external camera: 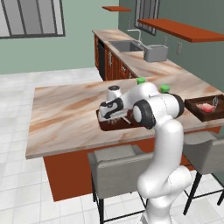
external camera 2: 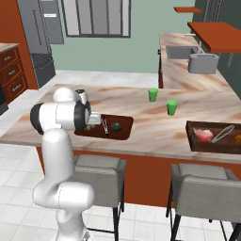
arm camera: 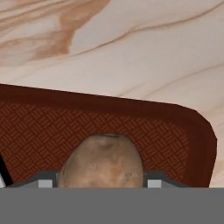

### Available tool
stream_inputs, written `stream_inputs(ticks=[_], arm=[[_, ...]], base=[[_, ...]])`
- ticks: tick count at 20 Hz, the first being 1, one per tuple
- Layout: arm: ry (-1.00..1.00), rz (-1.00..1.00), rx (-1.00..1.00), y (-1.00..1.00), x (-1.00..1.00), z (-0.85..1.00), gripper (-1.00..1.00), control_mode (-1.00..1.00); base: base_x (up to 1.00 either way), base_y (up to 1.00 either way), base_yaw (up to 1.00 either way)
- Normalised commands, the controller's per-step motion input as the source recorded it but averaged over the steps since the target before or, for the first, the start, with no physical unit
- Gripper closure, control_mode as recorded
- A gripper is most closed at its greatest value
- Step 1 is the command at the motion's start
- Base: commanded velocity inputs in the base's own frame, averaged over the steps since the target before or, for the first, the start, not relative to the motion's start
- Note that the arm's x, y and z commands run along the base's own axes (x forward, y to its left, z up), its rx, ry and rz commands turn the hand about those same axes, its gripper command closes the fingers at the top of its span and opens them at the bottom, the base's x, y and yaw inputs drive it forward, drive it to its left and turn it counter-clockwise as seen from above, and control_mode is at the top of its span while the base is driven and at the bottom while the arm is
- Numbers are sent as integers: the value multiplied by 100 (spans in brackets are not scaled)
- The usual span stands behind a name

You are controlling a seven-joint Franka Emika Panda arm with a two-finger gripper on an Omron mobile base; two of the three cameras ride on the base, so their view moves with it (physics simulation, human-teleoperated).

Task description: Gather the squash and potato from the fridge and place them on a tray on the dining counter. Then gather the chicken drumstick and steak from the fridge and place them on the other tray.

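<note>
Pincer point(arm camera: 101, 186) spread wide around the potato point(arm camera: 101, 162), clamped on its flanks just over the near tray point(arm camera: 199, 131). Probably firm, dense, fairly light; mottled tan skin, rounded (could roll), so best held across the middle. Tray: reddish-brown, woven-patterned floor, raised rim. Squash point(external camera 2: 116, 125) already on it. Dining counter point(external camera: 65, 109): marbled beige stone.

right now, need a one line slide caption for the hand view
Mottled brown potato held between the gripper fingers above the dark reddish-brown patterned tray on the beige marbled dining counter.
</note>
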Motion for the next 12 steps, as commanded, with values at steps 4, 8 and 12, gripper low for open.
stream_inputs(ticks=[4, 8, 12], arm=[[1, 5, -3, 4, 48, -42, 100, -100], [0, 6, -1, 0, 41, -33, -100, -100], [-12, 7, 0, -12, -1, -7, -100, -100]], base=[[0, 0, 0], [0, 0, 0], [0, 0, 0]])
